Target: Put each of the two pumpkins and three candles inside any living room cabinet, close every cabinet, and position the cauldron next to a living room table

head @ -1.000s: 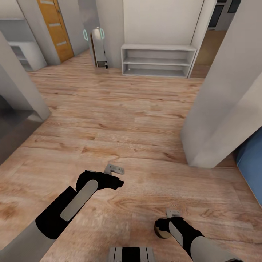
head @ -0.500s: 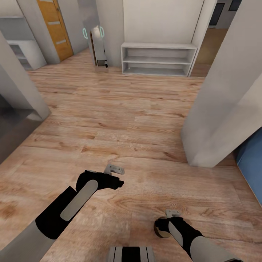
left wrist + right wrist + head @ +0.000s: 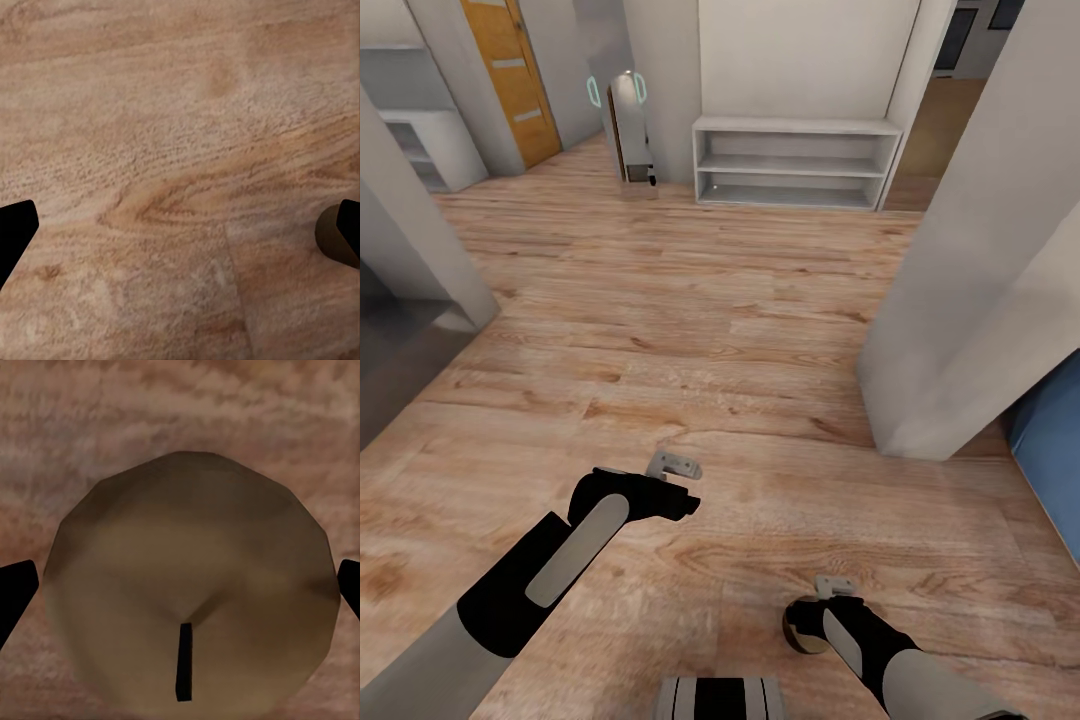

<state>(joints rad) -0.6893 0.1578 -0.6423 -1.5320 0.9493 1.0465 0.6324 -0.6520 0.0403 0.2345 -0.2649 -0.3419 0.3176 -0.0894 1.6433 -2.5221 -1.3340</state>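
Nearest us, at 5 o'clock, our right pincer [image 3: 815, 622] pinches a candle [image 3: 187, 607], wick toward the wrist camera. At 10 o'clock of it, our left pincer [image 3: 180, 232] hangs spread and empty over the floor [image 3: 690, 330]. We judge we are carrying the candle; next we must find the cabinet. Far off at 12 o'clock stands a white shelf [image 3: 796, 165].
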